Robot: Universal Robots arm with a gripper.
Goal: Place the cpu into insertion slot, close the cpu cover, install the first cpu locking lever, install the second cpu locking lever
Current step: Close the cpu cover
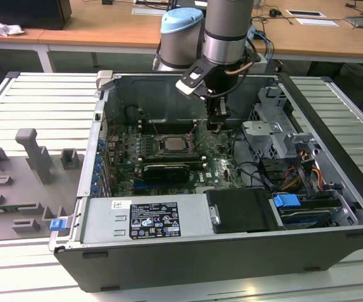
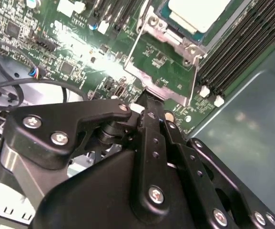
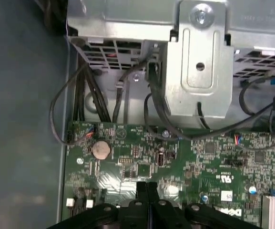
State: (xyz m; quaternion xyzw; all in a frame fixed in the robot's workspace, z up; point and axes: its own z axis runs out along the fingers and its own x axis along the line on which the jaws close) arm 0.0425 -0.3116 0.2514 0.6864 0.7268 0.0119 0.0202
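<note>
A pale silver-grey square cpu is seen seated in the small square black insertion slot with a silver metal rim, on the green motherboard inside an open dark grey computer case. The case is set on a pale slatted tabletop.

The thin silver cpu cover with a cut-out middle is swung open off the insertion slot. It is hinged at the slot's edge and tilted away from it, so that green board is seen through its opening and the chip's top is left uncovered.

The black gripper is lowered into the case just beside the insertion slot, on the exterior view's right of it. Its fingers are clenched together, with no gap seen between them in both wrist views. In the second wrist view their tips are met by the cover's outer edge, the edge farthest from the slot. That edge is only touched, not pinched.

Long narrow black memory slots are laid alongside the insertion slot. A silver sheet-metal drive cage is found beyond the gripper from the slot, with black cables hung below it and a round silver coin battery on the board near them. A grey labelled power supply box is seated nearer the exterior camera than the slot.
</note>
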